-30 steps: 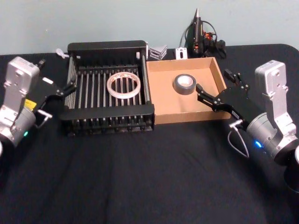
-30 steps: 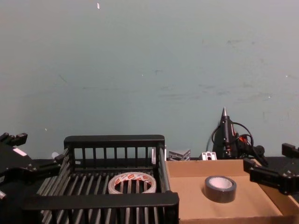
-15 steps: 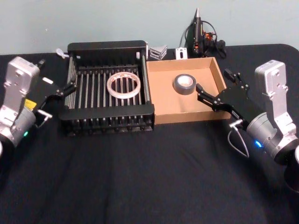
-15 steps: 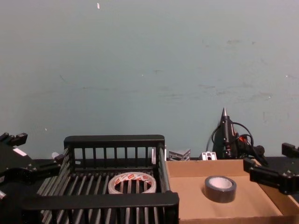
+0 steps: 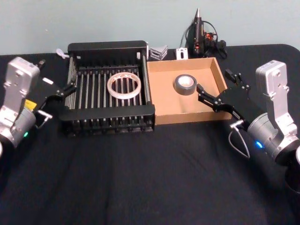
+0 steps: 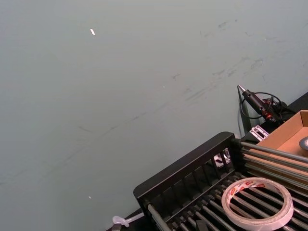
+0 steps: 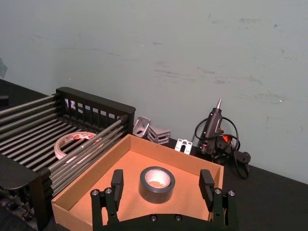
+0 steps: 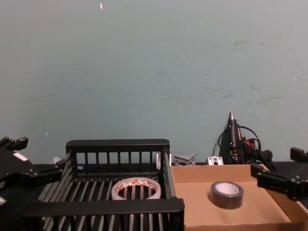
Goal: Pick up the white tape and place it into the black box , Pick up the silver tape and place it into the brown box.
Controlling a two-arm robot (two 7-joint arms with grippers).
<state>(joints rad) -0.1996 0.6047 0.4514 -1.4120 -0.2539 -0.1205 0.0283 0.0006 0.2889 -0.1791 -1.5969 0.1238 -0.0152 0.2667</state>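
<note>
Tape rolls: two, one white tape (image 5: 124,85), one silver tape (image 5: 184,84). Boxes: two, one black box (image 5: 107,48), one brown box (image 5: 164,96). Glue gun (image 5: 198,33): one. Pincers: two, left pincer (image 5: 57,85), right pincer (image 5: 216,89).

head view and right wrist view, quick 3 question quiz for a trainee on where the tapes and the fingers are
1. True or false: the white tape lies inside the black box.
2. Which container holds the silver tape? A) the black box B) the brown box C) neither, it is on the table
3. Fill in: the fingers of the right gripper stand ____ and hold nothing.

Key: 1 true; 2 B; 3 open
</note>
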